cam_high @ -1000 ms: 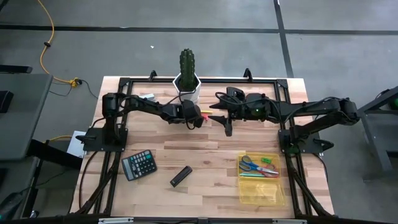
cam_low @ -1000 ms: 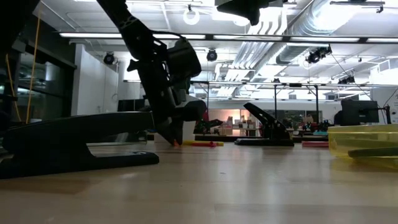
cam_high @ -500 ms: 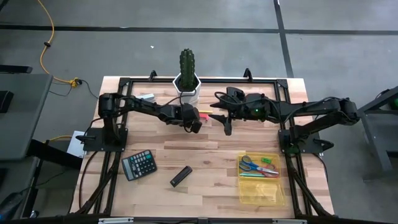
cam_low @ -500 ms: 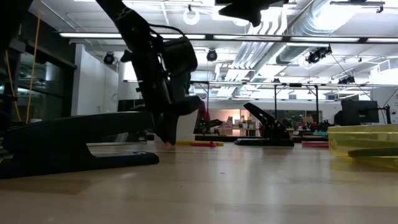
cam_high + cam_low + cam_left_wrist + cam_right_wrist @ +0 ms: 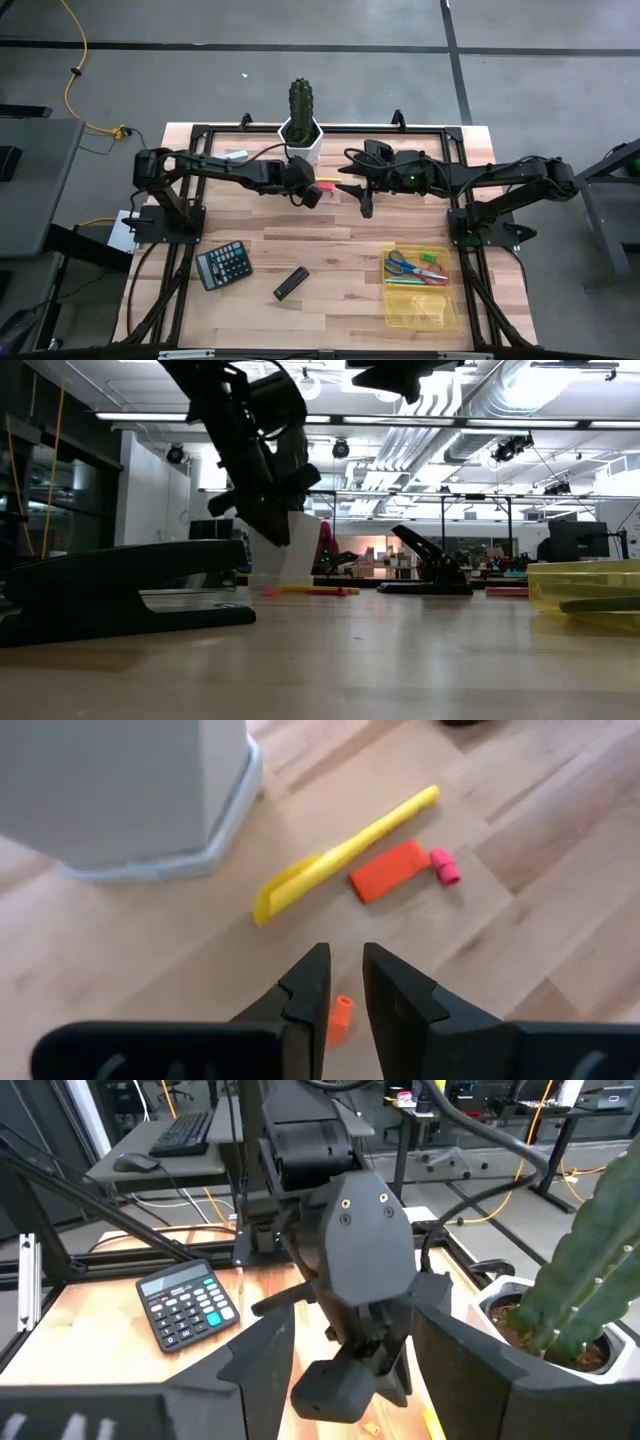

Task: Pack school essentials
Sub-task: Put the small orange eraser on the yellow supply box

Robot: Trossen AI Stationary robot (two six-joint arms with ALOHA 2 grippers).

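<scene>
Lying on the desk [image 5: 330,250] just ahead of the left tool [image 5: 340,982] are three small items: a yellow pen [image 5: 340,852] beside the base of the white cactus pot [image 5: 130,800], an orange block [image 5: 390,872] touching it on the side away from the pot, and a pink eraser cap [image 5: 445,866] at the orange block's end. A small orange cap [image 5: 338,1018] shows in the narrow gap between the left tool's fingertips; whether it is gripped or simply lies on the desk beneath cannot be told.

In the high view the left tool [image 5: 312,193] hangs just in front of the cactus pot [image 5: 301,143], at the far centre of the desk. The low view shows it lifted off the surface, with the yellow pen [image 5: 300,590] and the orange block [image 5: 335,591] lying on the desk beyond it.

At the near right stands a yellow tray [image 5: 440,308]. It holds blue-handled scissors [image 5: 402,264], a green marker [image 5: 432,259], a red pen [image 5: 428,278] and a teal pen [image 5: 405,283].

Left tool: fingers almost together, a slim gap remaining. Right tool [image 5: 364,203]: fingers half open, holding nothing, hovering to the right of the left tool at the far centre.

A black calculator [image 5: 223,265] and a black stapler [image 5: 291,283] lie at the near left, well apart from both tools.
</scene>
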